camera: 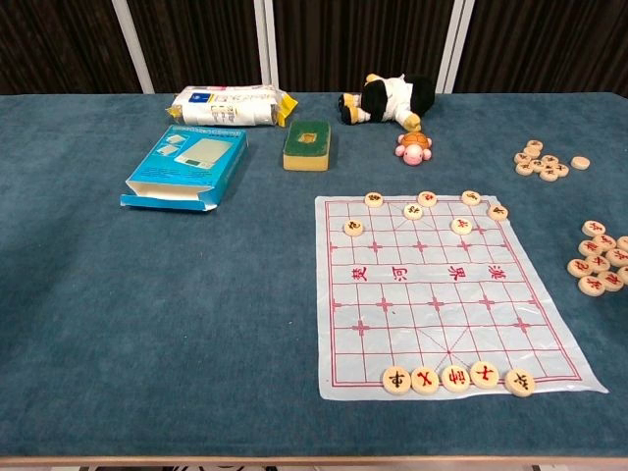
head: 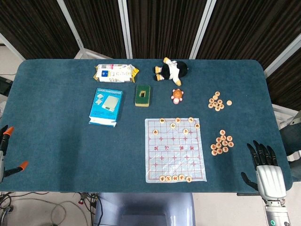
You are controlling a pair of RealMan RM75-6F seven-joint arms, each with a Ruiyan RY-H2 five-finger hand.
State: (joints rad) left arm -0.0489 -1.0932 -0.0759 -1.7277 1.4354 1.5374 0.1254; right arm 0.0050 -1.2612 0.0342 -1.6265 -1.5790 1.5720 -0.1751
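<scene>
fingers (head: 261,151) of the right hand (head: 266,170) are spread apart and hold nothing; the hand hovers above the near right edge of the table (head: 61,141), palm down, just short of the near pile of chess pieces (head: 221,142), the things closest to it. the left hand (head: 4,153) shows only as a sliver with orange tips at the near left edge, and whether it is wide or closed cannot be told.

left of the right hand lies the chess mat (camera: 446,294), flat and square to the near edge, so its grid reads from the robot's side. a row of pieces (camera: 455,377) sits along its near line, side by side, and a looser set (camera: 424,209) stands on its far lines, as though two sides were being laid out. the near pile lies off the mat to the right, and a second pile (head: 217,101) lies farther back, well apart from it.

beyond the mat, a small turtle toy (camera: 414,147), a sponge (camera: 307,144) and a blue box (camera: 188,169) with its near flap open. farthest, a plush animal (camera: 389,99) on its side and a white packet (camera: 230,106).
</scene>
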